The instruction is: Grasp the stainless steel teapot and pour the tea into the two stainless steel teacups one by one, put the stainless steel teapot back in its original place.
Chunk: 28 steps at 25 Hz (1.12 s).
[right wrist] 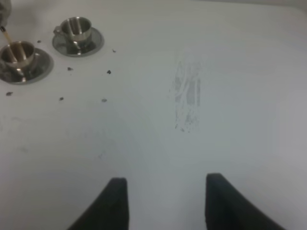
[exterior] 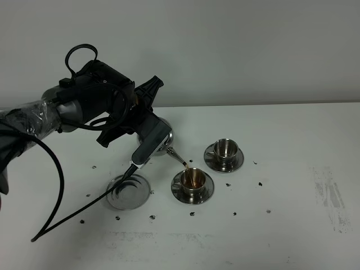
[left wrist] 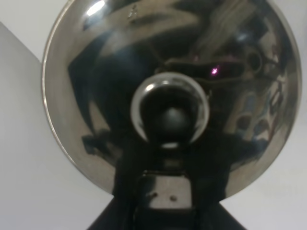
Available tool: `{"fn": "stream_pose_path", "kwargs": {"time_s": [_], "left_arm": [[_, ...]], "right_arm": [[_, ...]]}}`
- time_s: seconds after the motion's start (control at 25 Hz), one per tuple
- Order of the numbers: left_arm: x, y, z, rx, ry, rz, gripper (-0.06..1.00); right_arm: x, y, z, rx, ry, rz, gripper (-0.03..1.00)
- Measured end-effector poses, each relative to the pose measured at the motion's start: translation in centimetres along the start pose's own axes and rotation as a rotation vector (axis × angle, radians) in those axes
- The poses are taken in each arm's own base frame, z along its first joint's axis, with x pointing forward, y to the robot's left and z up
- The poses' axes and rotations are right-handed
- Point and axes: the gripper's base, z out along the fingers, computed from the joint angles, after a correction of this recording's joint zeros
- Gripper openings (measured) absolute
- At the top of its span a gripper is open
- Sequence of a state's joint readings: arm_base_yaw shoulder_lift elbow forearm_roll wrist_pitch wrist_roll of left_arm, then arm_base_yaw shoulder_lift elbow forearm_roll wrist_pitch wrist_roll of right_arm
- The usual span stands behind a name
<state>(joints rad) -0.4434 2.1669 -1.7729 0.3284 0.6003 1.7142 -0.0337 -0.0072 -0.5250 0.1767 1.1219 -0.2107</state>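
My left gripper (exterior: 147,115) is shut on the stainless steel teapot (exterior: 153,139) and holds it tilted in the air, spout down over the near teacup (exterior: 192,179). A thin brown stream runs from the spout into that cup, which holds brown tea and sits on its saucer (exterior: 193,193). The far teacup (exterior: 226,149) stands on its saucer to the right. The ridged steel disc (exterior: 129,192) lies bare below the pot. The left wrist view is filled by the teapot's shiny lid and knob (left wrist: 170,115). My right gripper (right wrist: 165,203) is open over bare table; both cups (right wrist: 19,51) (right wrist: 76,26) show far off.
Small dark tea crumbs (exterior: 228,184) are scattered on the white table (exterior: 292,169) around the cups and disc. A black cable (exterior: 56,169) loops from the left arm down to the table's front left. A grey scuff mark (exterior: 329,194) lies at the right.
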Motion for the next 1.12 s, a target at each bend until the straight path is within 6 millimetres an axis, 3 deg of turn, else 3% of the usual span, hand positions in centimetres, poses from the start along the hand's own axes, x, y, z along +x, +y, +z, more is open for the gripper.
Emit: {"fn": "stream_pose_path", "kwargs": {"time_s": [1.12], "left_arm": [[-0.83, 0.49, 0.51, -0.028, 0.023, 0.061, 0.22]], "right_arm": [[0.0, 0.0, 0.0, 0.0, 0.0, 0.0, 0.36]]}}
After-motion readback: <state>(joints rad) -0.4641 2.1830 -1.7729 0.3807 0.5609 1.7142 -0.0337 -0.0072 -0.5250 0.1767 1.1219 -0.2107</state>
